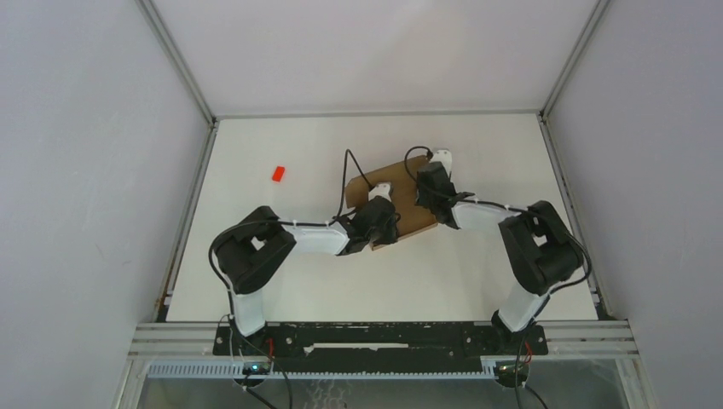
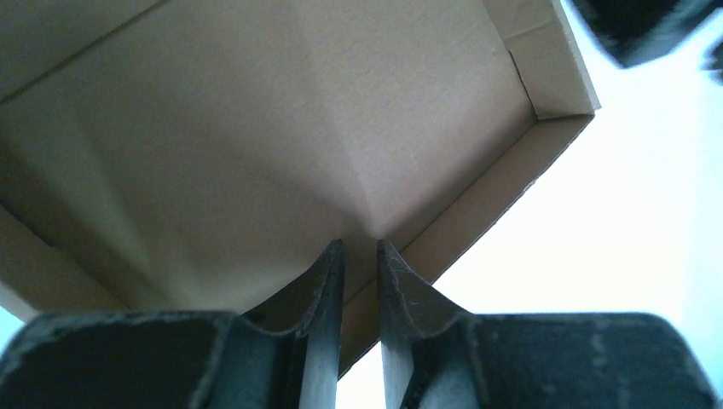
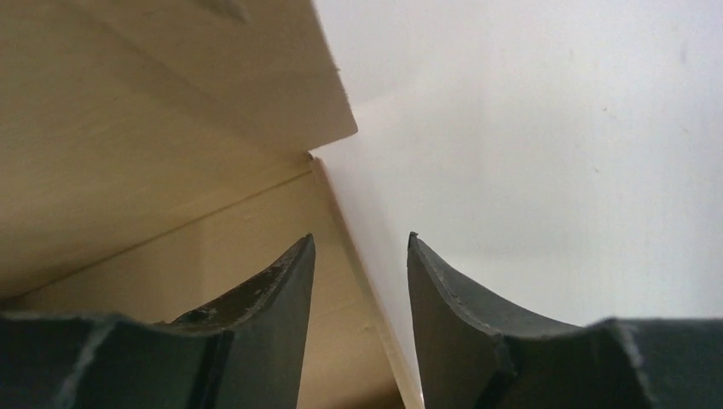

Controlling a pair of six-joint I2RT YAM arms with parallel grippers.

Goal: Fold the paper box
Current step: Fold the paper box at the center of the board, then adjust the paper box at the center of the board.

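The paper box (image 1: 407, 215) is plain brown cardboard and lies at the middle of the table, partly under both grippers. My left gripper (image 1: 382, 228) is at its near left edge. In the left wrist view the jaws (image 2: 360, 244) are nearly closed on the raised side wall of the box (image 2: 256, 128), whose open inside fills the view. My right gripper (image 1: 430, 194) is at the far right edge. In the right wrist view it (image 3: 360, 239) is open, its fingers either side of a thin wall of the box (image 3: 128, 170).
A tiny red block (image 1: 277, 173) lies on the white table (image 1: 477, 281) to the far left of the box. Grey walls and metal rails close in the table on the left, right and back. Black cables loop over the box.
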